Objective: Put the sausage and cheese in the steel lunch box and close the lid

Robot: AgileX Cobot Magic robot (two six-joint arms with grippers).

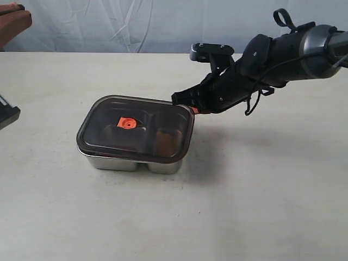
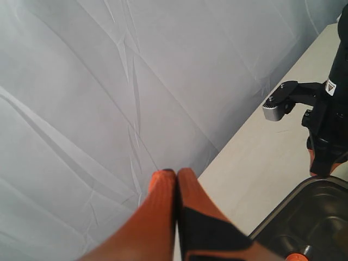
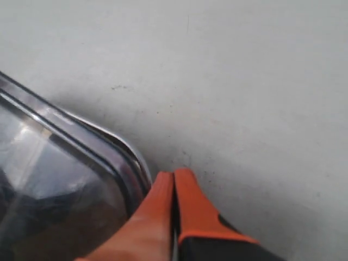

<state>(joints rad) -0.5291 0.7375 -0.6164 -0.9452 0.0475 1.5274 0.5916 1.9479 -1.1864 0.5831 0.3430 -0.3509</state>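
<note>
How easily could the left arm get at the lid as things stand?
Probably yes: the lid lies on the steel lunch box, its left side uncovered; only the right arm reaches its right corner.

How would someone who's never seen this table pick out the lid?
On the pale table, find the shiny steel lunch box near the black arm. The lid lies on top of it: dark, smoky, see-through, with a small orange valve at its centre.
</note>
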